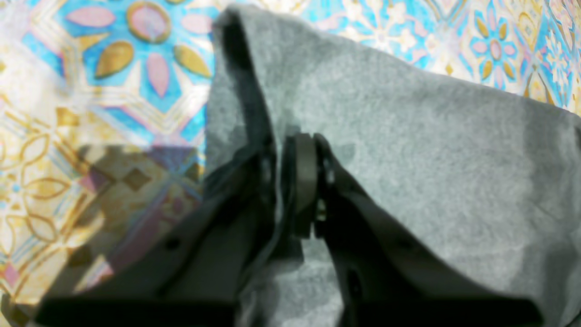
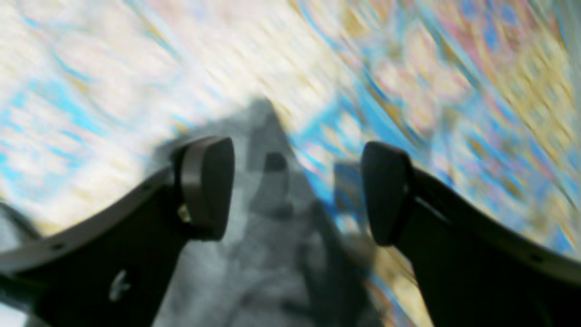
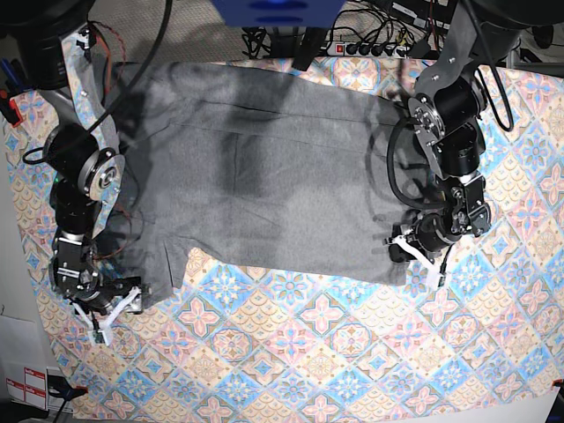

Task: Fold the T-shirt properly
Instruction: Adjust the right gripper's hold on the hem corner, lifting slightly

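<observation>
Left gripper (image 1: 297, 190): jaws closed on a raised fold of the T-shirt (image 1: 408, 159), centre of the left wrist view; the cloth peaks over the pads, likely so this edge can be lifted and carried across.
Right gripper (image 2: 297, 190): jaws standing wide apart, nothing between them; a grey point of cloth lies beneath the gap in a smeared right wrist view, so I judge it poised over a corner and not yet gripping.
Arms in base view: left gripper (image 3: 421, 249) at the shirt's right-hand edge, lower right of the garment; right gripper (image 3: 106, 304) at its lower left corner. One at each end suits a two-handed fold.
T-shirt position (image 3: 264, 167): spread mostly flat across the upper half of the base frame, wrinkled.
Tablecloth (image 3: 335, 352): patterned, bare in the lower half, giving room to fold toward.
Progress: fold seems barely begun.
</observation>
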`<state>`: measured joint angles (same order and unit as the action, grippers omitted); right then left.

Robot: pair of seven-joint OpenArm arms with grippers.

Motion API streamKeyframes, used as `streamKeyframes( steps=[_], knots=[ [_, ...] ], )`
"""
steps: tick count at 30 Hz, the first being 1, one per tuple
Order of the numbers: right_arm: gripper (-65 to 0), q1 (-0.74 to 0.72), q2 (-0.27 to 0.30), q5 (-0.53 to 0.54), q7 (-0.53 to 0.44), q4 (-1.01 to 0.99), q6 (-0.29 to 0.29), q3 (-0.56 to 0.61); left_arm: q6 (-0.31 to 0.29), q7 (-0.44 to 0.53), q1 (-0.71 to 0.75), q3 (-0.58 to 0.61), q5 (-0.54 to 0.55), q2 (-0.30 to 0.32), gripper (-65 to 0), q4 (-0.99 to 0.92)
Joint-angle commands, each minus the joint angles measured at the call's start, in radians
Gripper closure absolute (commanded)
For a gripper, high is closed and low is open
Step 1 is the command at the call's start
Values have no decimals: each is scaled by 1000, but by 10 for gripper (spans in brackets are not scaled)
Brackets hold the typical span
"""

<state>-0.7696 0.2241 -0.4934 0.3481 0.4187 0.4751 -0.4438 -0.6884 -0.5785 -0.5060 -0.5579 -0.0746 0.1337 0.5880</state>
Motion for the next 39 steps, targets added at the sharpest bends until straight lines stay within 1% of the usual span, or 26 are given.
streamKeyframes(
  steps=[1,5,8,9,11,12,14,20,22,24,26,28,29,31,33,36,37,39],
  knots=[
    [-432,-26,21,-6,-40,9,-8,4,-10,19,-30,2,16,8,-54,16],
    [-432,-12,22,-8,-116,-94,-9,6,-10,19,-30,2,16,8,-54,16],
    [-432,-6,57,-3,-208,-197,-13,0,-10,19,-29,2,16,8,-54,16],
    [-432,5,70,2,-248,-228,-31,-2,-10,19,-29,2,16,8,-54,16],
    [-432,22,99,0,-317,-272,-91,-2,-10,19,-29,2,16,10,-54,16],
    [-432,28,108,0,-343,-291,-111,-2,-10,19,-29,2,16,11,-54,16],
    [-432,31,123,-4,-361,-317,-114,3,-10,19,-29,2,16,11,-54,16],
    [-434,34,117,-12,-360,-380,-114,15,-10,19,-29,2,16,11,-54,16],
    [-434,34,114,-35,-360,-399,-114,50,-10,19,-29,2,16,8,-54,16],
    [-434,34,91,-61,-355,-416,-114,96,-10,18,-30,2,16,7,-54,16],
    [-434,34,65,-80,-312,-416,-109,153,-10,18,-30,2,16,7,-54,16],
    [-433,34,51,-81,-266,-413,-72,182,-10,18,-29,2,16,10,-54,16],
    [-433,34,50,-81,-246,-413,-51,184,-10,18,-29,2,16,10,-54,16],
    [-432,34,42,-81,-209,-413,-29,184,-10,18,-29,2,16,11,-54,16],
    [-432,51,41,-80,-202,-412,-29,179,-10,18,-27,2,16,11,-54,16],
    [-431,92,41,-80,-202,-360,-29,135,-10,18,-27,2,16,13,-54,16],
    [-420,100,39,-80,-198,-329,-29,119,-10,18,-27,2,16,13,-54,16],
    [-356,111,39,-80,-191,-284,-29,101,-10,18,-27,2,16,13,-54,16]
  ],
)
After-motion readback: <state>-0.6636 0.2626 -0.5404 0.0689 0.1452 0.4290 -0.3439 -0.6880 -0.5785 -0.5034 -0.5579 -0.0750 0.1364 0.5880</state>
